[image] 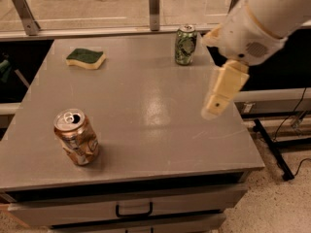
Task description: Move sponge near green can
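- The small wavy-edged sponge (86,58), pale yellow foam under a dark green scrub top, lies flat and scrub side up at the far left of the table top; nothing touches it.
- The upright green can (185,45), with dark green patterned sides and a silver top, stands near the far edge toward the right, well apart from the sponge.
- The robot's pale cream gripper (214,106) hangs over the right side of the table, nearer us than the green can and far from the sponge; it is wide open; we see nothing held in it.
- We judge the sponge light, soft and springy, not fragile; it should squash under a pinch rather than slip; its rough top should give friction.
- We would take it from above across its narrow width, at the middle, pressing into the foam sides; a grip at a wavy end might let it twist.
- The flat grey table (146,144) looks smooth with a faint sheen, so a nudged sponge may slide; a dented orange-brown can (77,137) stands at the near left, off the straight path.
- The open stretch left of the green can leaves room to set down; a careless approach could tip that can.
- Below are drawers with a dark handle (133,211); metal posts (154,8) line the back; black cables (291,125) trail on the speckled floor at right.
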You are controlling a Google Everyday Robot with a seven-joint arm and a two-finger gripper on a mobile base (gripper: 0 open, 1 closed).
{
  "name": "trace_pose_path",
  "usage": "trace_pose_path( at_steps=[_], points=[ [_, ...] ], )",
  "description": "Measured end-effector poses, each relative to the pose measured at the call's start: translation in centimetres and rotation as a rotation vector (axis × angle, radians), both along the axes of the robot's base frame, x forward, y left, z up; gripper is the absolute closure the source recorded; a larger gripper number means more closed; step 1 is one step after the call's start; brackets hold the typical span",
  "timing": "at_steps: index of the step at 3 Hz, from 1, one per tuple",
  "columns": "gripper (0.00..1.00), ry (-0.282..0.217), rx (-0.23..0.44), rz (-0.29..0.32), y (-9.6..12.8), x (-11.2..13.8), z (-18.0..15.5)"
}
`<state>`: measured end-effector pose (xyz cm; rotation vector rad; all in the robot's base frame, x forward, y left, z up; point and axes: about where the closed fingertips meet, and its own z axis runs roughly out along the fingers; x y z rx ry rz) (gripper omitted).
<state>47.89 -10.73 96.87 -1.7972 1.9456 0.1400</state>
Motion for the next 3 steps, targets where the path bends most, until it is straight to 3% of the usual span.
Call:
trace_pose_path(
  at_steps=[1,2,3],
  points=[
    [0.0,-0.06,0.137,0.123,8.5,2.9,1.7],
    [0.0,-0.06,0.137,0.123,8.5,2.9,1.7],
    [0.0,-0.059,0.242,0.128,11.7,4.6,1.1]
  ],
)
